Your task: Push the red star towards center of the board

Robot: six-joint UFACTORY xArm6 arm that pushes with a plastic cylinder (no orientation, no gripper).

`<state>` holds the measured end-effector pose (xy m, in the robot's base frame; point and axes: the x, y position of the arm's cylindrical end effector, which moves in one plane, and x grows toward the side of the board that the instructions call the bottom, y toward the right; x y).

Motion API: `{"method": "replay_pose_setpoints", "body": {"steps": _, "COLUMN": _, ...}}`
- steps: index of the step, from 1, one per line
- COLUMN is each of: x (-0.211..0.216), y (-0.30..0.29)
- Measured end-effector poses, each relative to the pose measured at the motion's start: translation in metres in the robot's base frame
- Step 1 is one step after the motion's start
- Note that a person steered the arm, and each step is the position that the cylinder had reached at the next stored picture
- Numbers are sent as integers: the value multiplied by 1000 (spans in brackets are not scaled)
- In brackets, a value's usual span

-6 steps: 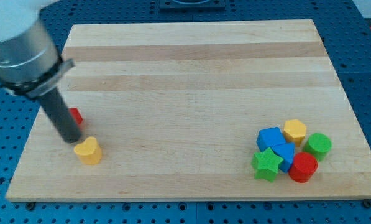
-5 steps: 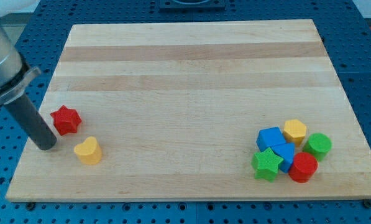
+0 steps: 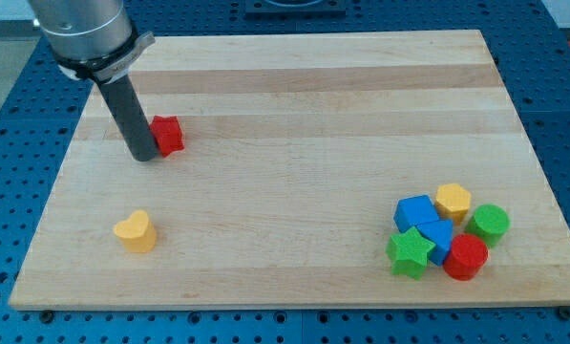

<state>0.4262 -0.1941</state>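
Observation:
The red star [image 3: 168, 135] lies on the wooden board [image 3: 294, 115] in its upper left part. My tip [image 3: 143, 156] stands right against the star's left side, and the rod hides part of it. A yellow heart [image 3: 136, 231] lies lower down at the board's left, apart from the tip and the star.
A cluster sits at the board's lower right: a blue cube [image 3: 415, 212], a second blue block [image 3: 438, 236], a yellow hexagon [image 3: 453, 202], a green cylinder [image 3: 490, 223], a green star [image 3: 410, 251] and a red cylinder [image 3: 467, 256]. The arm's grey body [image 3: 82, 29] hangs over the top left corner.
The tip swung left of the red star, then moved up and right. The star has shifted up and to the right, away from the yellow heart.

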Motion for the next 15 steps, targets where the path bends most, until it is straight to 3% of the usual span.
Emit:
{"method": "replay_pose_setpoints", "body": {"steps": 4, "x": -24, "y": 0}}
{"method": "replay_pose_setpoints", "body": {"steps": 6, "x": -56, "y": 8}}
{"method": "replay_pose_setpoints", "body": {"steps": 9, "x": -46, "y": 11}}
{"method": "replay_pose_setpoints", "body": {"steps": 11, "x": -45, "y": 44}}
{"method": "replay_pose_setpoints", "body": {"steps": 13, "x": -45, "y": 112}}
{"method": "replay_pose_setpoints", "body": {"steps": 15, "x": -46, "y": 123}}
